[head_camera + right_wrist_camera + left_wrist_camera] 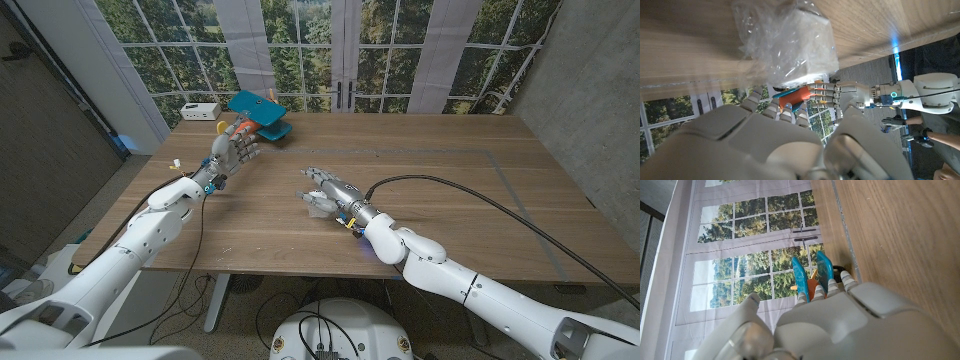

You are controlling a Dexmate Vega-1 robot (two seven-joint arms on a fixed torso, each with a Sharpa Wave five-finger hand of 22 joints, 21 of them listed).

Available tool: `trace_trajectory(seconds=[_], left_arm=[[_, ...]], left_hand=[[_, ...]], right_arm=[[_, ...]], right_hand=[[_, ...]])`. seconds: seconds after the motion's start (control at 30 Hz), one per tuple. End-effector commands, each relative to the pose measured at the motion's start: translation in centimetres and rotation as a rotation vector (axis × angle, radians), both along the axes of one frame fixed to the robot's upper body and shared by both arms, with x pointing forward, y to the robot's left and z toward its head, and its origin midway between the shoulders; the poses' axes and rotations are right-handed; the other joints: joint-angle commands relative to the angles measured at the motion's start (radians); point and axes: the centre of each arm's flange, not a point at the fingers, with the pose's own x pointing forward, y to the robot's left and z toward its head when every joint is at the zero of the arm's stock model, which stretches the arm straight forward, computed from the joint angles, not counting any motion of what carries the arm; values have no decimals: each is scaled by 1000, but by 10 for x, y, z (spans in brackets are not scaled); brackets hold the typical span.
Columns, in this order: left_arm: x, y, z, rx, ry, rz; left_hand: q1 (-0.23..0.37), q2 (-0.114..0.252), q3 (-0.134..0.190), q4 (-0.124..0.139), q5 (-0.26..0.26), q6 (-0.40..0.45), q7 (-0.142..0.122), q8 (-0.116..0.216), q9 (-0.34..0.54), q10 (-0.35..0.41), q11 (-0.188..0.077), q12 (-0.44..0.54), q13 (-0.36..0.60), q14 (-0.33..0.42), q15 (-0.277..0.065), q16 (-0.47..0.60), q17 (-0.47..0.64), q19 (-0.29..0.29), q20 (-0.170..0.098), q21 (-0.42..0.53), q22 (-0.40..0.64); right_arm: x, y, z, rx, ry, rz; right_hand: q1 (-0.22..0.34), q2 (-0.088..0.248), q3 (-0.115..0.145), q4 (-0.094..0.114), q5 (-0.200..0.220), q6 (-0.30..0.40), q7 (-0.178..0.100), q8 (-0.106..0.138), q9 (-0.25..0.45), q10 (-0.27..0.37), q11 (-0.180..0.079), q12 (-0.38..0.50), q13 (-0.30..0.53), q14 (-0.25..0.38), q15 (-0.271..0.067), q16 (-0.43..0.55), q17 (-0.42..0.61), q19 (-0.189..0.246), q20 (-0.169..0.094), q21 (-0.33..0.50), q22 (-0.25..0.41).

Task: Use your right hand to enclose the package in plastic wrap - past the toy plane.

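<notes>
A white package in crinkled clear plastic wrap [800,45] lies on the wooden table under my right hand. In the head view my right hand [328,190] is at mid-table with its fingers spread, and the white package [318,206] shows at its near side. The toy plane [258,108], blue-winged with an orange body, sits at the table's far left. My left hand [236,146] stands just short of it, fingers apart and holding nothing. Beyond those fingers is the toy plane [812,277], also seen from the right wrist as an orange and blue toy plane [795,97] beside my left hand [840,92].
A small white box [200,110] stands at the table's back left corner. A tiny white and yellow item [173,162] hangs from my left arm. Grey tape lines [500,165] mark the right half of the table. A black cable [480,200] trails from my right arm.
</notes>
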Motion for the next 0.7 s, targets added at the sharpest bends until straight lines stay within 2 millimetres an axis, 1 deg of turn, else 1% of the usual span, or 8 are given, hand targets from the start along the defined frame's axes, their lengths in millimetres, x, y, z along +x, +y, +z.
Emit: trace_trajectory(seconds=[0.03, 0.13, 0.17, 0.23, 0.47, 0.53, 0.63, 0.7], left_arm=[[-6, 1, -1, -1, -28, 18], [-8, 1, -1, -3, -37, 15], [-8, 0, -2, -1, -39, 8], [-9, 0, -4, -8, -39, 3], [-13, 0, -9, -16, -58, 3], [-14, 0, -10, -13, -68, 7], [-17, -1, -12, -28, -82, 11], [-18, -1, -14, -31, -89, 14]], left_hand=[[6, 4, 5, -5, 0, -88, -1, 3, 3, -33, -4, -1, 2, 3, 4, -2, 1, 3, 6, 1, 5], [6, 4, 5, -5, -1, -86, -4, 4, 2, -26, -3, 2, 2, 6, 6, -1, 1, 3, 6, 1, 5], [6, 4, 4, -5, -1, -85, -3, 4, 2, -26, -6, 2, 2, 6, 6, -1, 1, 3, 6, 1, 5], [6, 3, 4, -5, -1, -85, -4, 5, 2, -24, -3, 2, 2, 6, 5, 0, 1, 4, 6, 1, 5], [6, 2, 4, -6, -1, -82, -5, 5, 2, -23, -4, 2, 2, 7, -1, 0, 1, 8, 5, 3, 5], [7, 2, 4, -8, -1, -80, -2, 5, 2, -21, -1, 2, 2, 8, -3, -1, 1, 7, -37, 3, 4], [9, 3, 5, -9, -1, -65, 6, 10, 2, -6, 9, 8, 2, 14, -18, 1, 1, 14, -71, 5, 4], [10, 4, 6, -10, -1, -47, 11, 16, 2, 13, 15, 14, 2, 19, -27, 2, 0, 19, -81, 7, 3]], right_arm=[[-5, -8, 16, 147, -5, 57], [-5, -12, 20, 201, 7, 53], [-4, -13, 21, 222, 15, 52], [-1, -18, 23, 235, 29, 60], [2, -30, 30, 315, 36, 62], [3, -33, 32, 332, 45, 71], [4, -38, 35, 370, 55, 86], [4, -41, 38, 389, 62, 90]], right_hand=[[9, -4, 5, -14, 10, 56, -8, 16, 1, 32, 0, 14, 4, 21, -2, 11, 6, 46, -7, 14, 3], [16, 9, 14, -23, 14, 96, 27, 21, 2, 79, 17, 27, 4, 56, -2, 21, 8, 89, -15, 22, 4], [18, 22, 21, -24, 14, 112, 33, 22, 2, 99, 17, 30, 5, 92, -15, 33, 11, 129, -22, 33, 5], [19, 23, 23, -28, 13, 124, 40, 22, 2, 116, 24, 33, 5, 102, -17, 33, 11, 159, -26, 41, 6], [23, 34, 33, -34, 9, 172, 62, 28, 3, 178, 32, 46, 7, 165, -7, 50, 14, 208, -23, 50, 8], [29, 37, 39, -41, 7, 191, 73, 31, 3, 206, 40, 52, 7, 186, -6, 54, 13, 217, -29, 50, 8], [48, 46, 54, -57, 5, 220, 89, 34, 4, 245, 52, 60, 8, 216, -3, 58, 11, 233, -37, 51, 9], [60, 47, 62, -68, 2, 244, 96, 39, 4, 268, 51, 64, 9, 240, -1, 62, 10, 245, -39, 53, 9]])
